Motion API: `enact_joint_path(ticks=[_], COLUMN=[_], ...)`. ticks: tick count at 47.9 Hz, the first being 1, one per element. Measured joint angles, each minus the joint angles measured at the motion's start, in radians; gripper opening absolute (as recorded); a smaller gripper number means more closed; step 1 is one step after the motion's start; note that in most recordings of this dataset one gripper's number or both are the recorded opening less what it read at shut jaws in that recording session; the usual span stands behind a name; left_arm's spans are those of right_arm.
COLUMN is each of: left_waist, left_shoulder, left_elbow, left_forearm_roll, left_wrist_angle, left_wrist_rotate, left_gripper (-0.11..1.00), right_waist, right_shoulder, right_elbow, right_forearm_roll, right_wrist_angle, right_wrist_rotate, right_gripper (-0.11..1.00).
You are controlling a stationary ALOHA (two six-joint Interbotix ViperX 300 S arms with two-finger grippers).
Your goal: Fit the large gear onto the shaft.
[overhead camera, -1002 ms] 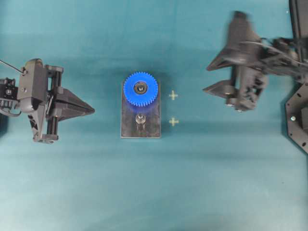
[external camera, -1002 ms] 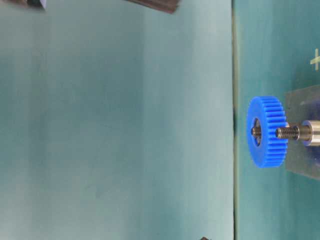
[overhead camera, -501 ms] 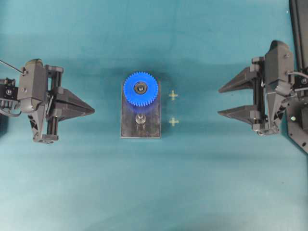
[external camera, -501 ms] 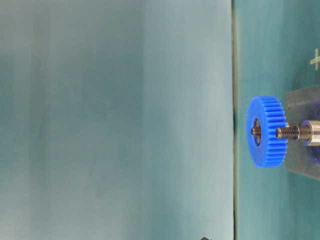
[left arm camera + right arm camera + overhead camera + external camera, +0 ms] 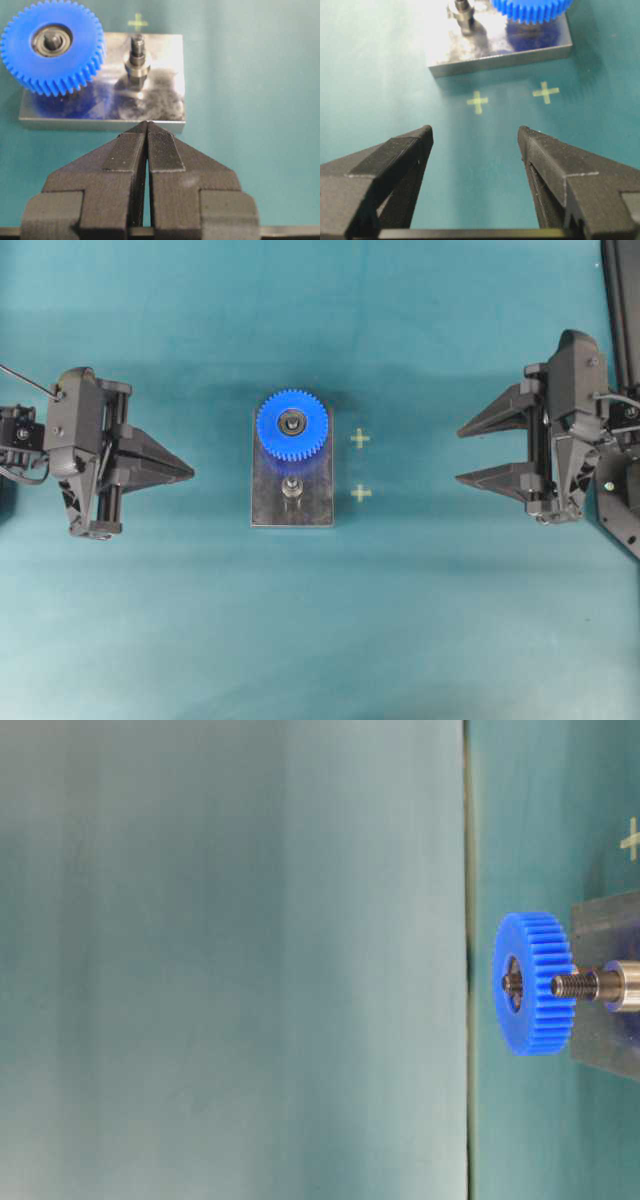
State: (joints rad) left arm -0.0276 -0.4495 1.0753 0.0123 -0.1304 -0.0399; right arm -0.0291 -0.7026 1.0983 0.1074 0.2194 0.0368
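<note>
One large gear (image 5: 292, 425) already sits over a shaft (image 5: 51, 39) at the far end of the grey plate (image 5: 318, 510), with the pin's tip showing through its silver hub. Beside it the second shaft (image 5: 291, 487) stands bare. We judge the fit done or nearly so: the table-level view shows the gear (image 5: 533, 982) level and raised a little off the plate, on the pin's collar as far as we can tell, something the overhead view cannot show.

Both pins point straight up from the desk (image 5: 320, 640), so any further push must come from above along that line. Our left hand (image 5: 188, 471) rests well to the left of the plate, its fingers pressed together and holding nothing. Our right hand (image 5: 462, 452) rests well apart on the other side, fingers spread and empty, aimed at the two yellow crosses (image 5: 478, 101). Neither hand touches the gear, and the right lies farther away than the left.
</note>
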Motion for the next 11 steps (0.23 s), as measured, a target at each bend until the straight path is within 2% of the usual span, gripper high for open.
enact_joint_path(ticks=[11], left_waist=[0.002], left_shoulder=[-0.002], left_elbow=[0.020], left_forearm_roll=[-0.002], left_wrist_angle=[0.000], left_wrist_rotate=[0.002], left_gripper=[0.00], right_waist=[0.005], right_shoulder=[-0.003], right_elbow=[0.034], right_forearm_roll=[-0.002], right_wrist_angle=[0.000], right_wrist_rotate=[0.000], right_gripper=[0.77])
